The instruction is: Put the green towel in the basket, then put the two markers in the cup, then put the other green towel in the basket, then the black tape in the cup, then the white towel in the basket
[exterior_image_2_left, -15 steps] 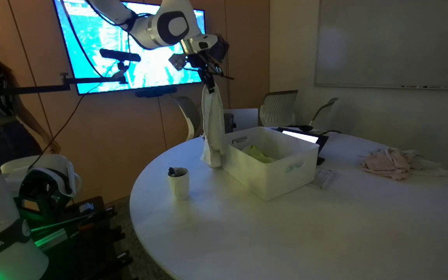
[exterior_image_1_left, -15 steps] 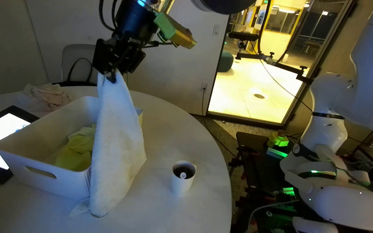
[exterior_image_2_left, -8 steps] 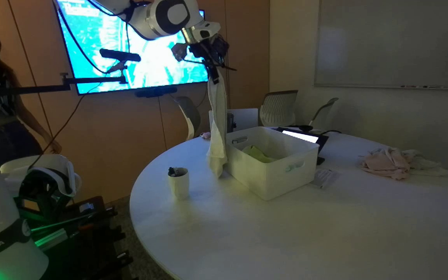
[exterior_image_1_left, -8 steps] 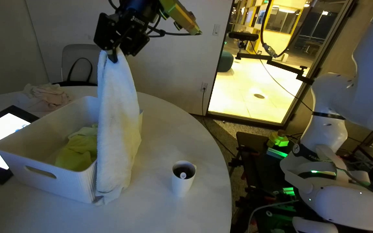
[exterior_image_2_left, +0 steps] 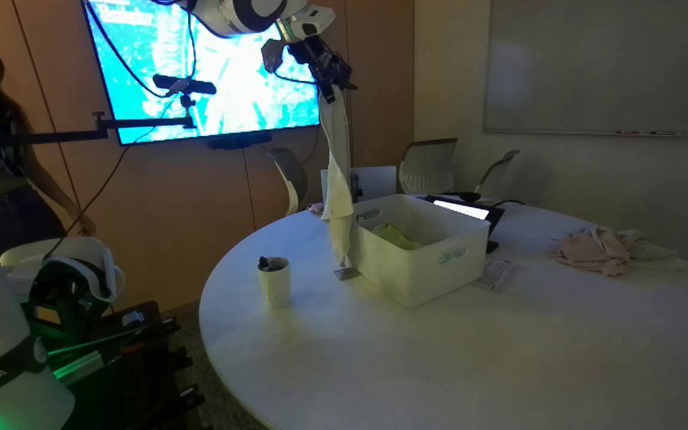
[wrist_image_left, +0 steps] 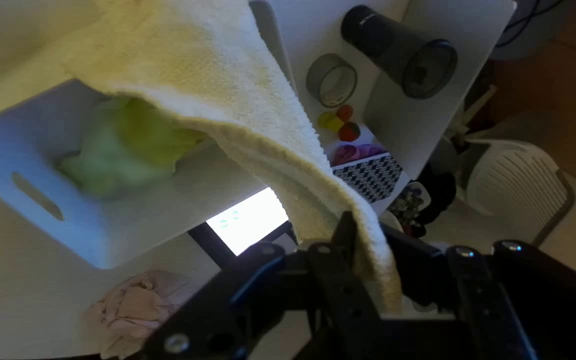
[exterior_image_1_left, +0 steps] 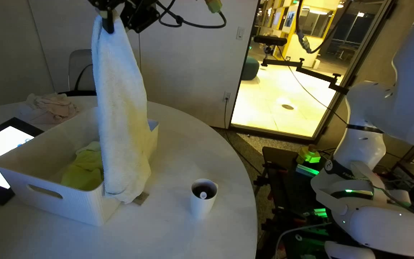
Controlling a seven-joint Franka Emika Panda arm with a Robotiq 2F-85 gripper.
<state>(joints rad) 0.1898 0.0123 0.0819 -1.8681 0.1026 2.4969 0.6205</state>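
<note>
as the round table [exterior_image_1_left: 192, 151] carries the basket [exterior_image_1_left: 70, 205], the white towel [exterior_image_1_left: 122, 118] hangs just outside its rim, pinched in the claw [wrist_image_left: 366, 230].
the towel should handle light, soft and floppy, little harmed by squeezing; a pinch at one end seems the right hold. its loose hem hangs lower than the basket's rim and could snag there, so lift first; open air lies above for the swing. the cup [exterior_image_1_left: 200, 207] stands apart on the table, likely out of the way.
</note>
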